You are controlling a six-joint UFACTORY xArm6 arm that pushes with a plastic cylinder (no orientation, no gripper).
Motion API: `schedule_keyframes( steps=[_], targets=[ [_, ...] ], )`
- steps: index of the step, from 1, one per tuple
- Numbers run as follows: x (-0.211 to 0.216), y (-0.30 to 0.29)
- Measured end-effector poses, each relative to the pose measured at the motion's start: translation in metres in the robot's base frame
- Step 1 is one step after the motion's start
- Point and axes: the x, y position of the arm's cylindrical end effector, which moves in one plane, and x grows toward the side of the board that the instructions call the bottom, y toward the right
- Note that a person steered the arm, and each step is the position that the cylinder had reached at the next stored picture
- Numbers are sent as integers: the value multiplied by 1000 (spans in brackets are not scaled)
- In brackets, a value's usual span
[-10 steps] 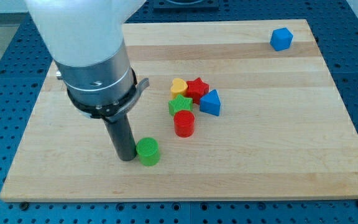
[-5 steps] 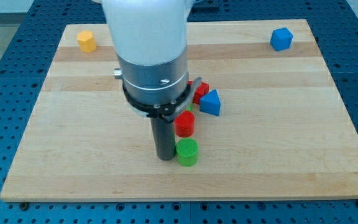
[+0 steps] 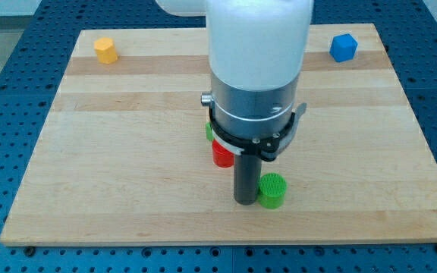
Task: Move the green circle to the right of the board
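pushing step in hand: my tip [image 3: 243, 201] touches the view's left side of the green circle [image 3: 271, 190], which sits near the bottom edge of the board [image 3: 127, 152], about mid-width. no claw is fitted, only a rod. a red cylinder [image 3: 221, 155] lies just behind. next move, judged: push on rightward, centred behind the circle.

Green circle [image 3: 272, 189]; red cylinder [image 3: 221, 155]; blue cube [image 3: 343, 47]; yellow block [image 3: 105, 50]; pale wood board [image 3: 112, 152].
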Motion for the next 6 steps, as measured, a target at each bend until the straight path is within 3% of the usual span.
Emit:
schedule_keyframes(
  steps=[6],
  targets=[
    [41,26]
  ],
)
